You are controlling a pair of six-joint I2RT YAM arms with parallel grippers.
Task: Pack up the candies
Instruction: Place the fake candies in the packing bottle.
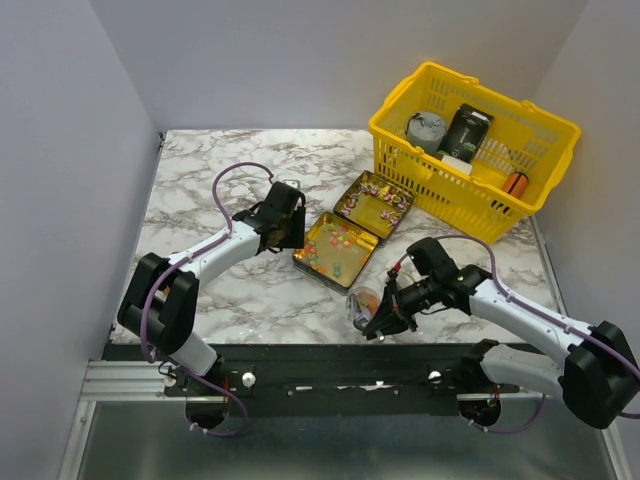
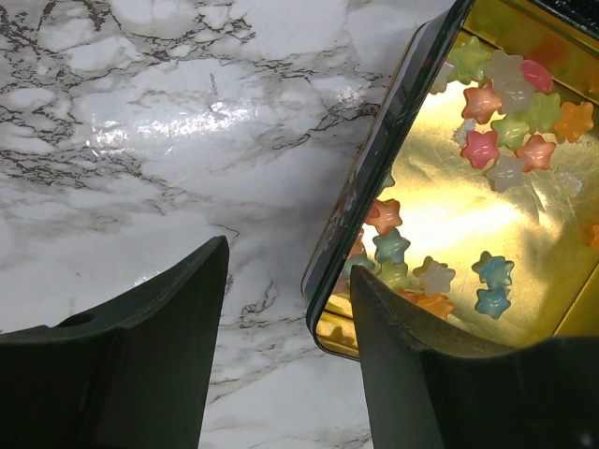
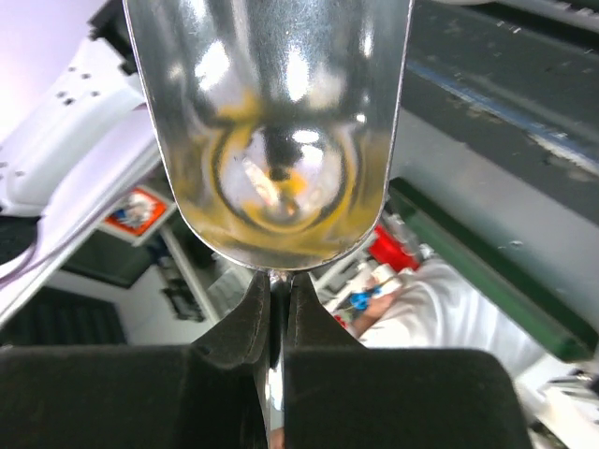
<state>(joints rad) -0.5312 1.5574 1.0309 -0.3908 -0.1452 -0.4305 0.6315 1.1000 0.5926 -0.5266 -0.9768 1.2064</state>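
An open gold tin (image 1: pixel 303 256) lies mid-table in two hinged halves. The candies (image 1: pixel 337 241) in the near half are mixed orange, green and yellow. Pink and purple candies (image 1: pixel 381 195) fill the far half. In the left wrist view the candies (image 2: pixel 510 131) look star-shaped. My left gripper (image 1: pixel 290 232) (image 2: pixel 288 257) is open at the tin's left side, its jaws astride the dark tin wall (image 2: pixel 374 159). My right gripper (image 1: pixel 388 313) (image 3: pixel 278 281) is shut on the thin handle of a metal scoop (image 3: pixel 271 140), held up near the table's front edge. The scoop (image 1: pixel 362 303) shows only coloured reflections inside.
A yellow basket (image 1: pixel 400 150) stands at the back right with a round tin, a black box and an orange cylinder (image 1: pixel 514 183) in it. Grey walls close in the marble table (image 1: pixel 200 180) on both sides. A black rail runs along the front edge.
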